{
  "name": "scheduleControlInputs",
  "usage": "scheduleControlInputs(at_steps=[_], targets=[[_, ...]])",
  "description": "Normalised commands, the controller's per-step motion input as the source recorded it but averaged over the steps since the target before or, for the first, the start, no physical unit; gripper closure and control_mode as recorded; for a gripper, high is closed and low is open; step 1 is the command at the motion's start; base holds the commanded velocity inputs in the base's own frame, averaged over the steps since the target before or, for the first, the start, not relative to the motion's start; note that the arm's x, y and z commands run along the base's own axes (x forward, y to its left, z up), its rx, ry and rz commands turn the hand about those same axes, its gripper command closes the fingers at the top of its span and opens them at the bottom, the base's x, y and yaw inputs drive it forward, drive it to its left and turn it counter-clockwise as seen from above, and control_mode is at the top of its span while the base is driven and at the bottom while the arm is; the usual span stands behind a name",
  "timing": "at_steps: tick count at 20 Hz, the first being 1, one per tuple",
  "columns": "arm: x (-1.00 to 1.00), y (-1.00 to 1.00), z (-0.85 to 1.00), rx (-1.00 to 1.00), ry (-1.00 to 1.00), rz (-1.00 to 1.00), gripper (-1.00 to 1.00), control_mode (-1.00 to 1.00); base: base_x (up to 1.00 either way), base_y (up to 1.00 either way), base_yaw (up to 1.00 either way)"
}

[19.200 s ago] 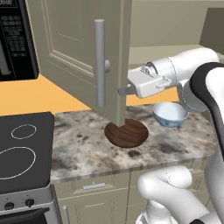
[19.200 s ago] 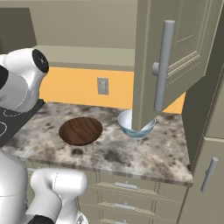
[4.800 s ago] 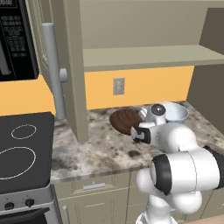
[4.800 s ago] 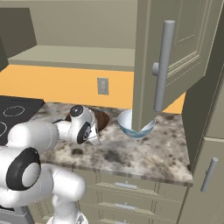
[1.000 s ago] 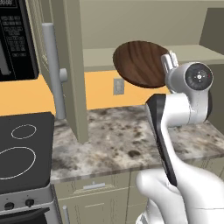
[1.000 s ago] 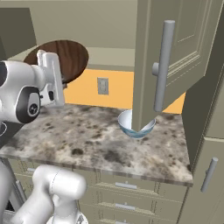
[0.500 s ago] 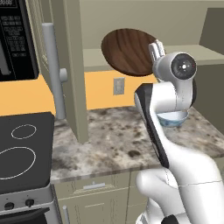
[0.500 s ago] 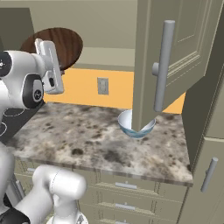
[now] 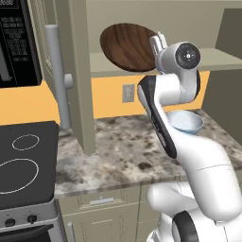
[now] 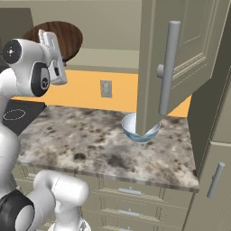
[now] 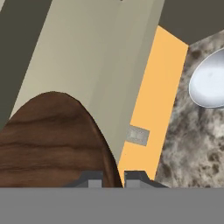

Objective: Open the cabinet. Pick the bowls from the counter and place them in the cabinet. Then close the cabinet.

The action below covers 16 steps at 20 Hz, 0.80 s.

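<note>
Left base view showed the end effector (image 9: 157, 43) clamped on the rim of the brown bowl (image 9: 126, 46), raised before the open cabinet (image 9: 208, 59); the white bowl (image 9: 185, 122) sat on the counter (image 9: 118, 151); placing seemed underway; next, likely lowering it onto the shelf.

Brown bowl (image 11: 48, 140) fills the lower left, its rim pinched between the fingertips (image 11: 92, 179) — beige shelf (image 11: 92, 65) behind, white bowl (image 11: 209, 85) on the counter (image 11: 192, 144).

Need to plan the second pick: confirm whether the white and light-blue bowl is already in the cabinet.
No, the white and light-blue bowl sits on the counter, below the open cabinet.
</note>
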Motion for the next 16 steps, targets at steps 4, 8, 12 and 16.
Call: scheduleControlInputs(at_steps=[4, 8, 12, 16], targets=[[0.38, 0.17, 0.03, 0.0, 0.0, 0.04, 1.0, -1.0, 0.0, 0.0, 0.0], [0.32, 0.11, 0.0, 0.0, 0.0, 0.01, 1.0, -1.0, 0.0, 0.0, 0.0], [0.26, 0.01, 0.0, 0.0, 0.01, 0.0, 1.0, -1.0, 0.0, 0.0, 0.0], [0.41, 0.03, 0.0, 0.0, 0.04, 0.0, 1.0, -1.0, 0.0, 0.0, 0.0]])
